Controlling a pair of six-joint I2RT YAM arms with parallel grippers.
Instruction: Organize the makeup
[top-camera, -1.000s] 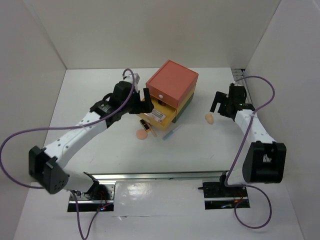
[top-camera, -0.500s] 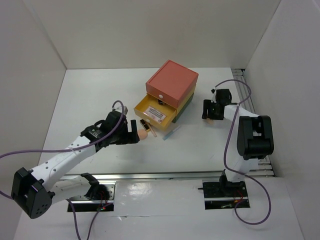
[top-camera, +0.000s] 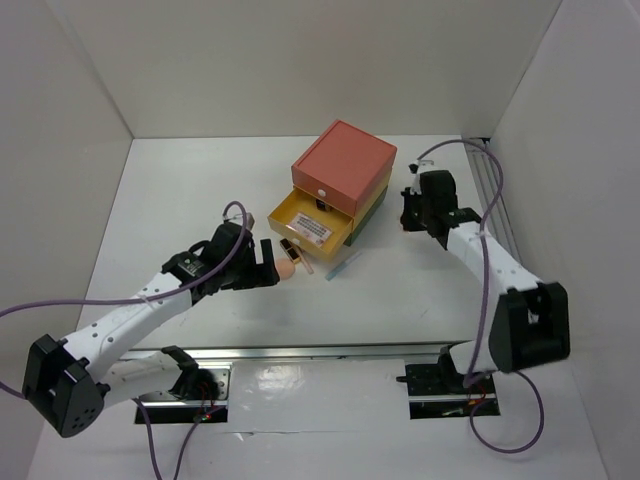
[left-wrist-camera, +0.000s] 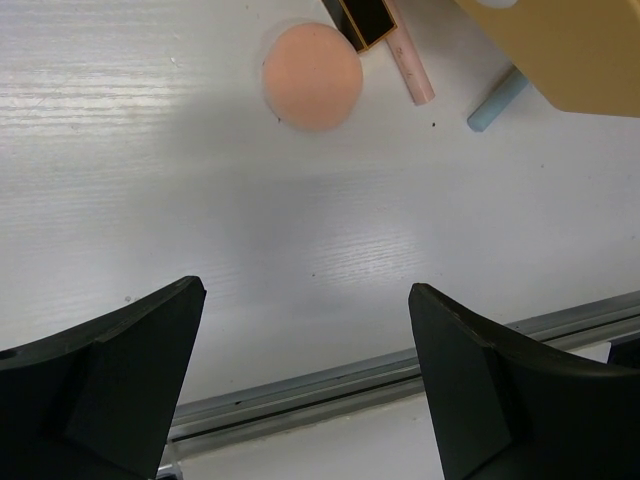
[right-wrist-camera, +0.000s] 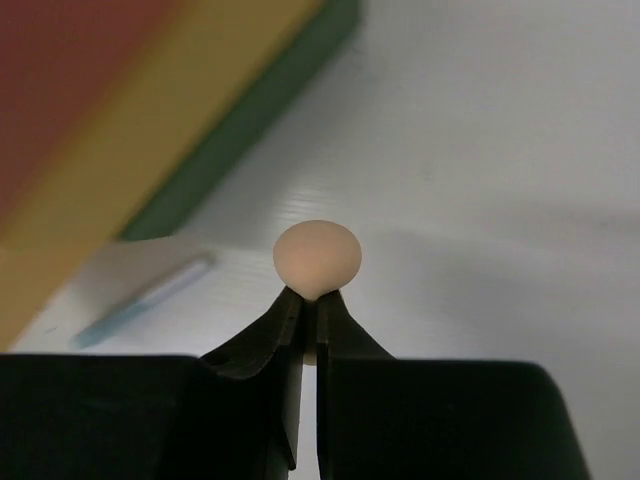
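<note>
My right gripper (right-wrist-camera: 310, 298) is shut on the narrow end of a peach sponge (right-wrist-camera: 317, 257), held above the table beside the drawer box (right-wrist-camera: 120, 110). In the top view the right gripper (top-camera: 409, 212) hangs just right of the box (top-camera: 345, 165), and the sponge is hidden there. My left gripper (left-wrist-camera: 305, 290) stands open over bare table, holding nothing. Ahead of it lie a round peach compact (left-wrist-camera: 312, 78), a black square compact (left-wrist-camera: 365, 20), a pink lipstick tube (left-wrist-camera: 410, 70) and a blue stick (left-wrist-camera: 497, 100). In the top view the left gripper (top-camera: 268, 262) is next to the peach compact (top-camera: 288, 267).
The coral-yellow-green box has its yellow drawer (top-camera: 312, 226) pulled open toward the front left, with a labelled pack inside. White walls enclose the table on three sides. A metal rail (top-camera: 330, 352) runs along the near edge by the arm bases.
My right gripper has shut on the peach sponge and carried it up and left toward the box. My left arm drew back from the drawer to the near side, then held still.
</note>
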